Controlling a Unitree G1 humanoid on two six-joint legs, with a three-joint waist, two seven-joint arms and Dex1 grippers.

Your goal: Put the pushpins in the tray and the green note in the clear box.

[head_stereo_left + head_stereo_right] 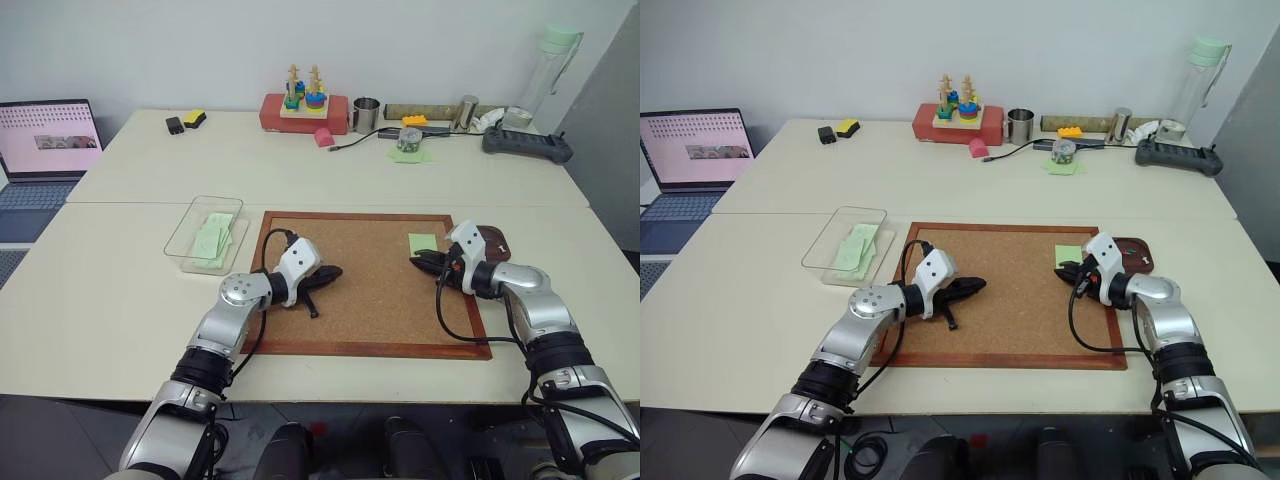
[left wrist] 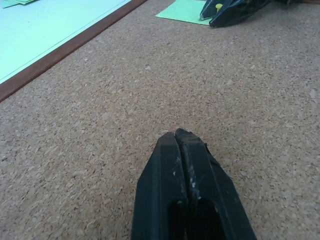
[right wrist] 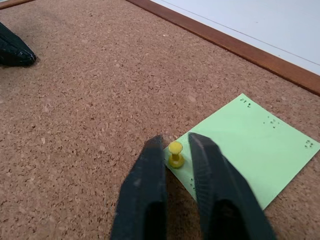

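We count one yellow pushpin (image 3: 175,152), standing in a corner of the one green note (image 3: 250,145) on the cork board (image 1: 375,290). The right gripper (image 3: 176,145) has its fingers close on both sides of the pin; whether they touch it we cannot tell. The left gripper (image 2: 181,137) rests pressed together on the cork. The tray (image 1: 497,243) is half hidden behind the right wrist. The clear box (image 1: 190,240) already holds green slips; their number is hard to make out.

A lab or office test room: two plain pale tables (image 1: 330,180) pushed together against a bare white wall (image 1: 200,40). An open laptop (image 1: 45,140) sits far left. At the far edge lie a wooden stacking toy (image 1: 303,92), a metal cup (image 1: 366,114) and a black handheld controller (image 1: 527,145).
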